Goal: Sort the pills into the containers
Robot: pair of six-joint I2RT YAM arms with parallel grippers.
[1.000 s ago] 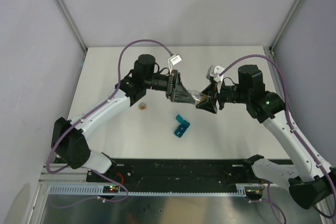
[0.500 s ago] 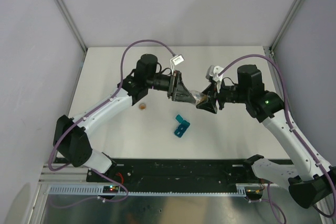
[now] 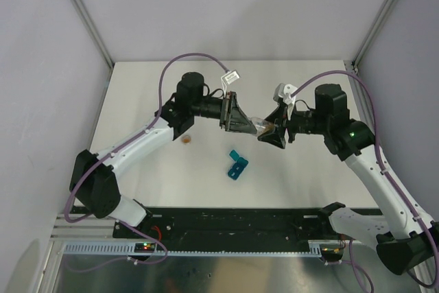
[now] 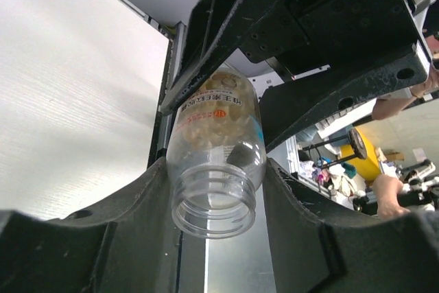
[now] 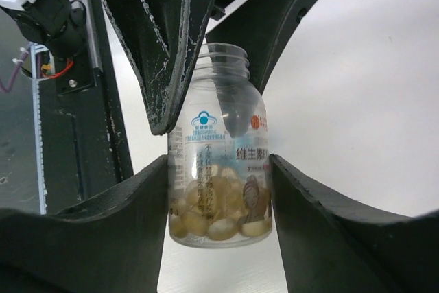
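Above mid-table, left gripper (image 4: 216, 186) and right gripper (image 5: 219, 197) both clamp the pill bottle (image 3: 261, 126); containers (image 3: 236, 165) lie apart below

Top view: bright, even light coming from above; white table (image 3: 302, 169) glowing, shadows on it showing only faintly. Wide-angle stretch showing near corners. Left wrist view: table glaring almost blank, left fingers (image 4: 82, 252) lying dark and slightly blurred, bottle (image 4: 216, 142) catching small highlights, far background going soft. Right wrist view: right fingers (image 5: 82, 238) blurring at bottom, bottle label (image 5: 219, 149) reading fairly sharp.
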